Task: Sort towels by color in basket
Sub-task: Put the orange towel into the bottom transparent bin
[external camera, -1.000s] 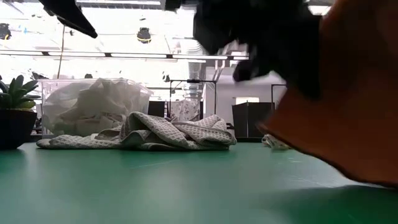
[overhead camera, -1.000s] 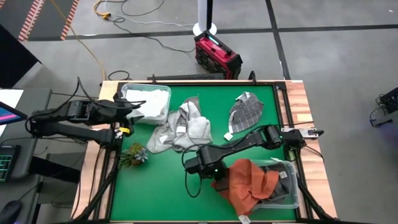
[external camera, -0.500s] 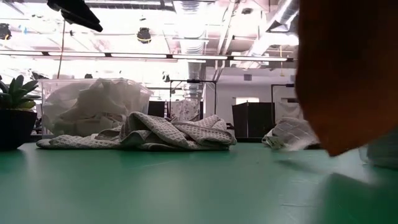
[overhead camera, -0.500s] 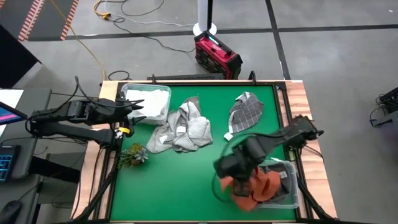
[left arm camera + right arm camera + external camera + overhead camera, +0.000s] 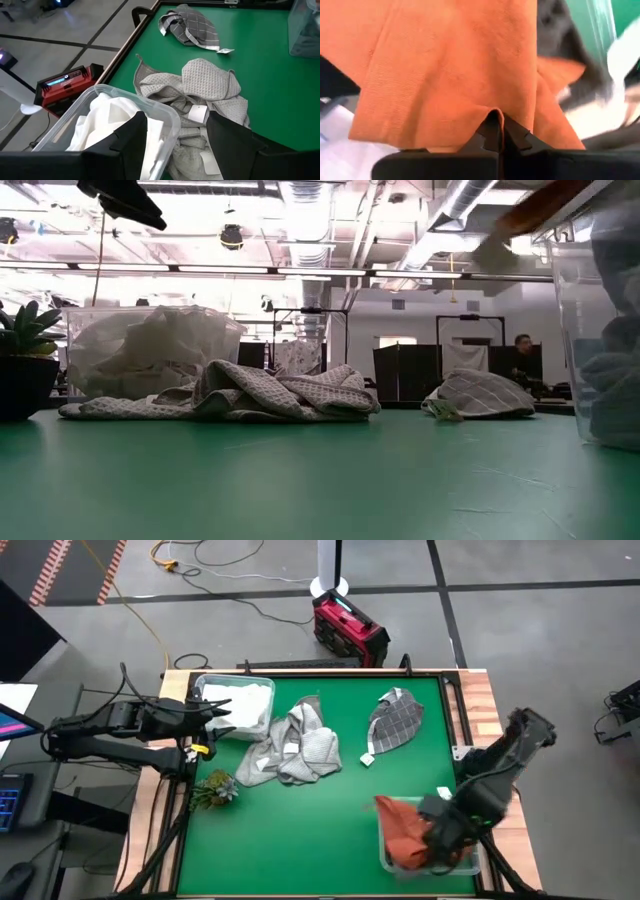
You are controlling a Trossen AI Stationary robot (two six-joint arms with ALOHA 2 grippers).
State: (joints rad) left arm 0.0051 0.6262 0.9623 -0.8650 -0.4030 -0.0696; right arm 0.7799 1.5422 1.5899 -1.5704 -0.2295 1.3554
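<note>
Your right tool (image 5: 437, 837) pinches the rust orange towel (image 5: 400, 830) above the clear bin (image 5: 384, 862); release early and it drapes over the rim.

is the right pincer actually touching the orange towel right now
Touching. The right wrist view shows the right pincer shut on a fold of the orange towel, the cloth pinched between its fingertips.

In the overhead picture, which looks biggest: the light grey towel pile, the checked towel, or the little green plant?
Largest to smallest:
1. Light grey towel pile
2. Checked towel
3. Green plant
</note>
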